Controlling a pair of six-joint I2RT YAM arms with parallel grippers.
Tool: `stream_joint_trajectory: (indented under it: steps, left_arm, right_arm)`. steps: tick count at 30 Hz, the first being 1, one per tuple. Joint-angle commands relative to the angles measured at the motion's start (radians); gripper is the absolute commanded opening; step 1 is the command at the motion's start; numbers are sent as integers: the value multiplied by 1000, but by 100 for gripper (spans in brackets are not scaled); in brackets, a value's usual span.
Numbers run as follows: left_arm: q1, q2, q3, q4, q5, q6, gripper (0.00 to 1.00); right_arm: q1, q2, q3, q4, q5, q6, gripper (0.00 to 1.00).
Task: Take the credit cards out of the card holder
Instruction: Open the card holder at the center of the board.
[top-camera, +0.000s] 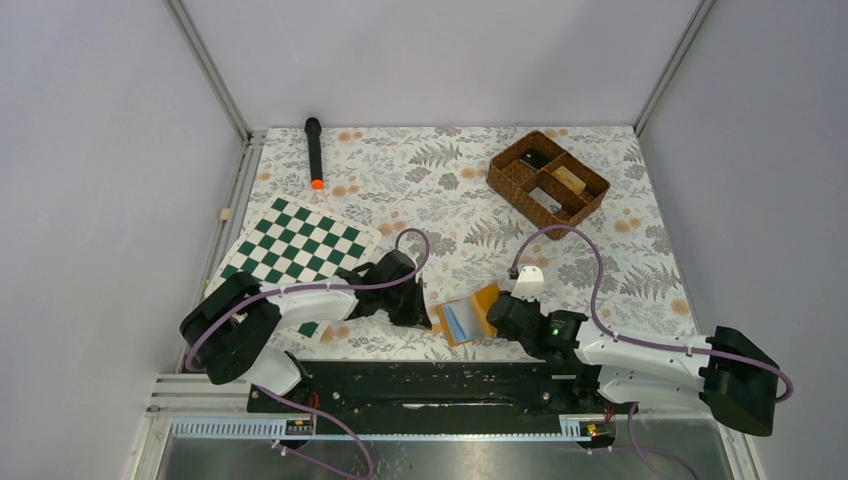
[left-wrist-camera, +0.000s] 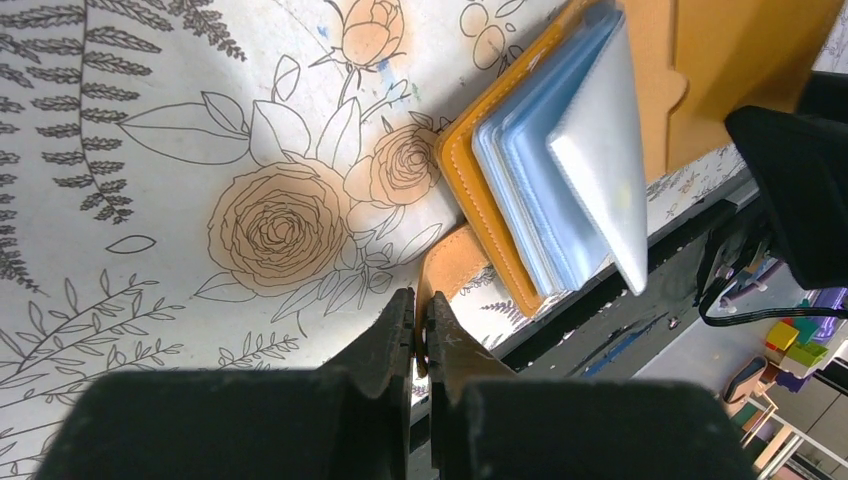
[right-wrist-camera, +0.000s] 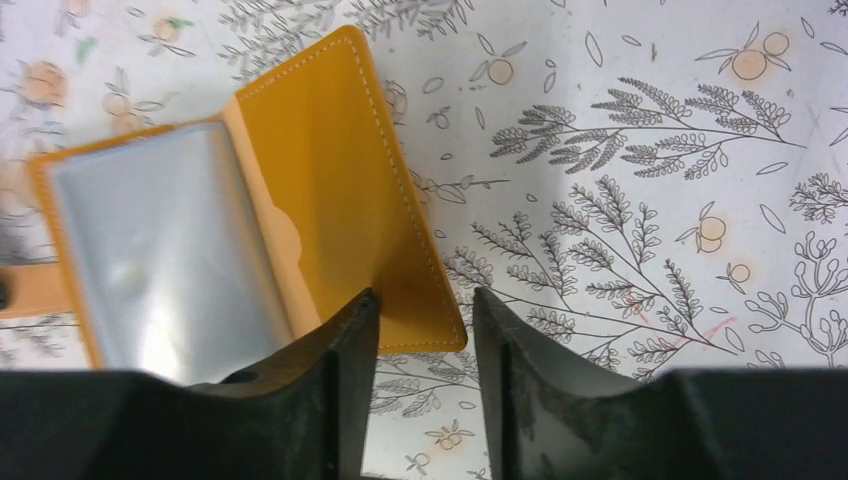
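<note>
Here grey walls (top-camera: 440, 50) enclose floral tablecloth (top-camera: 450, 200), card holder (top-camera: 470, 315).

Floral-print table (top-camera: 450, 200) w/ open card holder (top-camera: 465, 320), chessboard (top-camera: 295, 245), wicker basket (top-camera: 512, 152), blk orange-tipped stick (top-camera: 314, 150).

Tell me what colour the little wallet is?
Orange-tan card holder; the right wrist view shows it best.

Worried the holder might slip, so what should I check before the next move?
1. Card holder lies open: ok.
2. Left fingers shut on its tab: ok.
3. Flap corner between right fingers: ok.
4. Right fingers clamped on the flap: not ok, a gap shows.
5. Cards visible in the cloudy sleeves: no.
</note>
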Motion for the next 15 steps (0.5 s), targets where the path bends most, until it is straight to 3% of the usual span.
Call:
stream_joint_trajectory:
  steps: [1, 8, 15]
  left_arm:
    - [7, -35, 15, -1, -18, 22, 0]
    - [9, -33, 13, 11, -4, 19, 0]
    - [8, -35, 13, 18, 4, 16, 0]
  right_arm:
    - [-8, -60, 78, -59, -14, -8, 42]
    - [-6, -109, 205, -163, -94, -21, 49]
    - [44, -179, 247, -6, -225, -51, 48]
